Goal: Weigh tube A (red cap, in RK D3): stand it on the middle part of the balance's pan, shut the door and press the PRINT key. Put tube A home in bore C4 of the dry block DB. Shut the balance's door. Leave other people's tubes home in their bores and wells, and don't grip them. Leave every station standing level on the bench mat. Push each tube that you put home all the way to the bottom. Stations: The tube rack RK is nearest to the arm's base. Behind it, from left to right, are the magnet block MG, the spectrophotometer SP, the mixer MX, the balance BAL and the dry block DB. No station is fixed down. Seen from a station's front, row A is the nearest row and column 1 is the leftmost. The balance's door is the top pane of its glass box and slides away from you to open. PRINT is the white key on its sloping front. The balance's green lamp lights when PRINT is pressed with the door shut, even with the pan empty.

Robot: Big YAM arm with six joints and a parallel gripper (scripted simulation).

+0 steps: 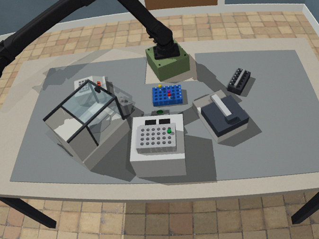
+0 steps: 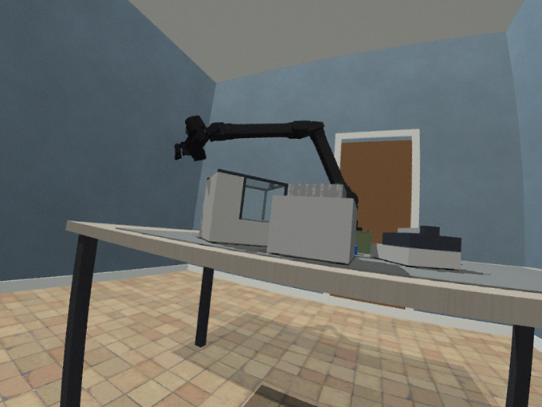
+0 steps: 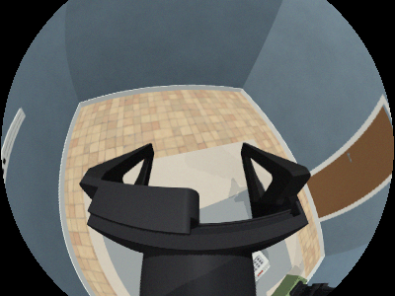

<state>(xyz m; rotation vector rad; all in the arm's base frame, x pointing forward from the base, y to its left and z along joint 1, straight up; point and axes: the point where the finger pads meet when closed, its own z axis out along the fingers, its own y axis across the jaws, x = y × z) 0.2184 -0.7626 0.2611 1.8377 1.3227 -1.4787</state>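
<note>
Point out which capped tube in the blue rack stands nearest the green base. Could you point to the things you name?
The yellow-capped tube (image 1: pixel 160 86), in the edge row; the magenta-capped tube (image 1: pixel 168 91) and red-capped tube (image 1: pixel 168 94) stand farther inward.

Worktop (image 1: pixel 164 190) (image 2: pixel 303 274) (image 3: pixel 188 183), pale, with a grey bench mat (image 1: pixel 281 143) (image 2: pixel 500 278) (image 3: pixel 224 212). Midway along the base-side edge: green base block (image 1: pixel 174 70) (image 2: pixel 363 241) (image 3: pixel 288 286), in the mat's cut-out; blue tube rack (image 1: pixel 160 102) (image 2: pixel 356 250) before it. Toward the left edge: magnet block (image 1: pixel 233 87), then spectrophotometer (image 1: pixel 223 115) (image 2: pixel 417 255). Near the opposite edge: mixer (image 1: pixel 160 166) (image 2: pixel 309 227). Toward the right edge: balance (image 1: pixel 107 141) (image 2: pixel 226 210); dry block (image 1: pixel 80 93) (image 3: pixel 260 266), nearer the base-side edge.
</note>
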